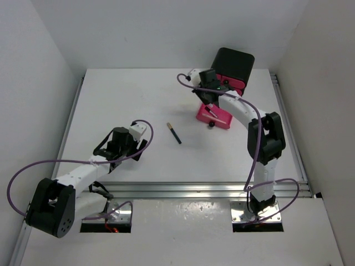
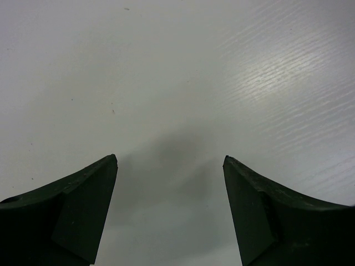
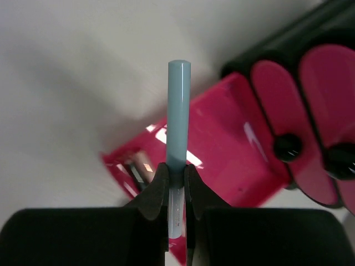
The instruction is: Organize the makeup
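Makeup pencil in pale teal (image 3: 178,111) sits pinched between the fingers of the right pincer (image 3: 176,170), which is pressed tight on its lower part. Most of the stick pokes out past the fingertips. It hangs above the pink drawer (image 3: 224,138), which is pulled out of the black box (image 1: 236,62) at the far right of the tabletop (image 1: 127,100). From the right wrist, the pencil's free end reaches beyond the drawer's far rim toward bare white surface.

Just right of the pencil stand the box's closed pink fronts (image 3: 272,94), each with a round black knob (image 3: 288,147). They crowd that side of the open drawer, close to the pincer. Something glints in the drawer's near left corner, too blurred to name. The right arm's wrist covers only the drawer's back end from above, and the drawer's open inside, its front wall and its own small knob (image 1: 211,125) show plainly below it.

A black pencil (image 1: 174,133) with a gold tip lies alone at mid tabletop, slanted, well apart from both arms and from the box.

The left pincer (image 2: 170,160) hovers low over bare tabletop on the left side with its fingers spread wide and nothing between them. Its shadow falls on the surface beneath.
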`<action>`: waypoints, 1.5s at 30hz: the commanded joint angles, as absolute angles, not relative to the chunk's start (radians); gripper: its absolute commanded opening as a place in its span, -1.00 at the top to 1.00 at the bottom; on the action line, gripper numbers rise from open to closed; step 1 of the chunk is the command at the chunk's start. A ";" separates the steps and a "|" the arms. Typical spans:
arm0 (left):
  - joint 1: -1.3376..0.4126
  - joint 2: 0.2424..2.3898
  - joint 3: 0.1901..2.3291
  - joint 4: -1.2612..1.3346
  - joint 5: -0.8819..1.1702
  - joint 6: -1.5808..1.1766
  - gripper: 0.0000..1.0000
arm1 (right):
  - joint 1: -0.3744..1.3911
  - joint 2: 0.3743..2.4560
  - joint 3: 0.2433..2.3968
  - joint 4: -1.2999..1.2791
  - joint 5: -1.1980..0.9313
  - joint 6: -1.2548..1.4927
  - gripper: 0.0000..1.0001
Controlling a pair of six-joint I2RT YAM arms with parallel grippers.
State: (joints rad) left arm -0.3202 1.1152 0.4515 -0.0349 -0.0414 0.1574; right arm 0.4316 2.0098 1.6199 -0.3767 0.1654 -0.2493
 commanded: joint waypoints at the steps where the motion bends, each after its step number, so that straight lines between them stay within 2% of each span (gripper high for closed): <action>1: -0.328 1.104 0.442 0.000 -0.031 0.164 -0.66 | 0.381 2.017 1.562 -0.373 0.239 -0.367 1.00; 3: -0.328 1.104 0.442 0.000 -0.031 0.164 -0.66 | 0.354 2.035 1.560 -0.377 0.259 -0.397 1.00; 6: -0.328 1.104 0.442 0.000 -0.022 0.164 -0.66 | 0.345 2.066 1.600 -0.388 0.281 -0.420 0.75; 8: -0.328 1.104 0.442 0.000 -0.021 0.164 -0.66 | 0.334 2.078 1.624 -0.402 0.278 -0.428 0.55; 9: -0.328 1.104 0.442 0.000 -0.021 0.164 -0.66 | 0.337 2.083 1.631 -0.403 0.279 -0.437 0.32; 12: -0.328 1.104 0.442 0.000 -0.021 0.164 -0.66 | 0.339 2.080 1.649 -0.405 0.305 -0.443 -0.03; 15: -0.328 1.104 0.442 0.000 -0.021 0.164 -0.66 | 0.344 2.057 1.658 -0.416 0.295 -0.428 -0.15; 18: -0.328 1.114 0.442 0.000 -0.021 0.164 -0.66 | 0.376 2.011 1.655 -0.451 0.256 -0.359 -0.17; 22: -0.328 1.123 0.451 0.000 -0.021 0.164 -0.66 | 0.498 1.968 1.589 -0.462 0.118 -0.184 -0.49; 23: -0.328 1.123 0.451 0.000 -0.021 0.164 -0.66 | 0.540 1.968 1.582 -0.447 0.047 -0.132 -0.52; 26: -0.328 1.132 0.451 0.000 -0.012 0.164 -0.66 | 0.629 2.015 1.580 -0.413 0.008 -0.042 -0.57; 31: -0.328 1.123 0.451 0.000 -0.012 0.173 -0.66 | 0.687 2.141 1.667 -0.434 -0.002 0.037 -0.55; 38: -0.328 1.114 0.442 0.009 -0.021 0.173 -0.66 | 0.704 2.195 1.586 -0.382 0.081 0.043 -0.36; 41: -0.328 1.114 0.442 0.009 -0.021 0.173 -0.66 | 0.703 2.214 1.575 -0.397 0.078 0.054 -0.12; 42: -0.328 1.114 0.442 0.009 -0.021 0.173 -0.66 | 0.706 2.214 1.568 -0.400 0.071 0.058 0.15; 44: -0.328 1.114 0.442 0.018 -0.021 0.173 -0.66 | 0.707 2.214 1.551 -0.403 0.054 0.055 0.43; 45: -0.328 1.114 0.442 0.018 -0.021 0.173 -0.66 | 0.706 2.209 1.546 -0.402 0.052 0.054 0.75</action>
